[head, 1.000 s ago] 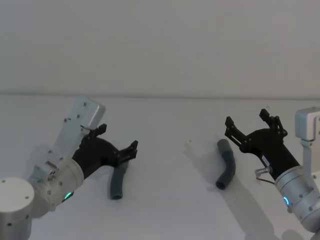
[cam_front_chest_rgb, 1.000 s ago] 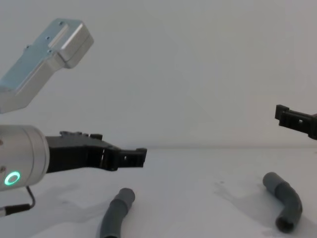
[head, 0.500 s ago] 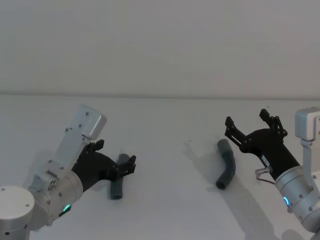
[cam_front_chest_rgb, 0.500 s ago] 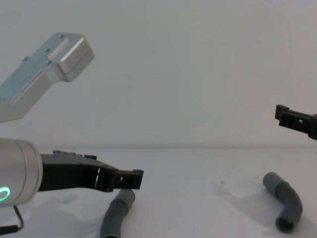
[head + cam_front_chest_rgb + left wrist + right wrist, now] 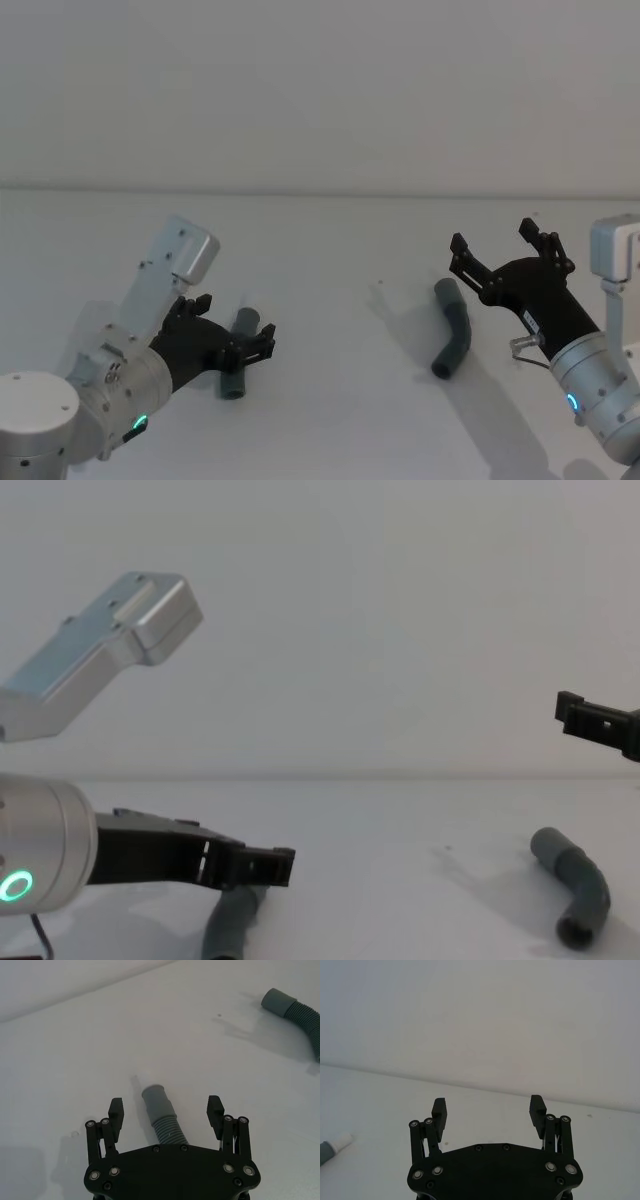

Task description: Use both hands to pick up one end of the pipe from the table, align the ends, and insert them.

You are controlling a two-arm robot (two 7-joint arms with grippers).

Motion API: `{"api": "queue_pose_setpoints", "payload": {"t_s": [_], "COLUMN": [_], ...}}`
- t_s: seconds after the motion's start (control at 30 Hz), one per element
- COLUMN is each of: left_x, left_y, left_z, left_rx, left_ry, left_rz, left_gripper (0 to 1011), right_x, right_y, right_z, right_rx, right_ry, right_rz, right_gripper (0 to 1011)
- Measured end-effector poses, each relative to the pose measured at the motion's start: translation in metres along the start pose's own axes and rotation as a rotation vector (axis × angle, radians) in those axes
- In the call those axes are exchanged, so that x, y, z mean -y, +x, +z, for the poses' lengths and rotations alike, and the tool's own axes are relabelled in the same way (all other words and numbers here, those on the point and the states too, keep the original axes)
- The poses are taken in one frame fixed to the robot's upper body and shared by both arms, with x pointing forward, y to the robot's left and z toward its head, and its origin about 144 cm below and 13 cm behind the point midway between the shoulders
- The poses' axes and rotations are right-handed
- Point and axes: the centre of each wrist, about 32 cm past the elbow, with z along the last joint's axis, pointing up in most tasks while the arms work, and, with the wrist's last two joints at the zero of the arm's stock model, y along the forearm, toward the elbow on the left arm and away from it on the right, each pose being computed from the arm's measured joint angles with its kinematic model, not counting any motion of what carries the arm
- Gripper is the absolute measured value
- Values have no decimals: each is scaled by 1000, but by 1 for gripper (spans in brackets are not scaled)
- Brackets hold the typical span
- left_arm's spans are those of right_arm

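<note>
Two lengths of dark grey corrugated pipe lie well apart on the white table [image 5: 340, 255]. The left length [image 5: 233, 380] [image 5: 167, 1127] [image 5: 226, 932] lies nearly straight, with its smooth grey cuff [image 5: 154, 1096] pointing away from the robot. The right length [image 5: 455, 340] [image 5: 300, 1010] [image 5: 582, 888] is bent into a shallow elbow, and its open end faces the robot.

From where I stand, the left gripper [image 5: 230, 322] [image 5: 165, 1106] [image 5: 275, 865] is low over the left length. Its fingers are spread wide, one on either side of the pipe, and neither is touching it. In the left wrist view the cuff sits midway between the two fingertips.

The right gripper [image 5: 495, 240] [image 5: 488, 1105] [image 5: 578, 714] hangs above the table, just to the right of the bent length. Its claw is also spread and holds nothing. At the edge of the right wrist view, a white spigot [image 5: 342, 1141] sticks out of a grey cuff lying on the table.
</note>
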Motion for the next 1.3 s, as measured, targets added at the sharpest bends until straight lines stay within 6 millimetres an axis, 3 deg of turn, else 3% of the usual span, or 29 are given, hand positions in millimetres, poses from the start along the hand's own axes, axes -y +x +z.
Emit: {"api": "queue_pose_setpoints", "payload": {"t_s": [0.6, 1.3], "left_x": [0, 3], "left_y": [-8, -11], "left_z": [-4, 5], "left_rx": [-78, -93], "left_ry": [44, 58], "left_rz": [6, 13], "left_gripper": [1001, 1001], "right_x": [0, 0], "right_y": [0, 0], "right_z": [0, 0], "right_rx": [0, 0], "right_ry": [0, 0], "right_rz": [0, 0], "right_gripper": [1002, 1002]}}
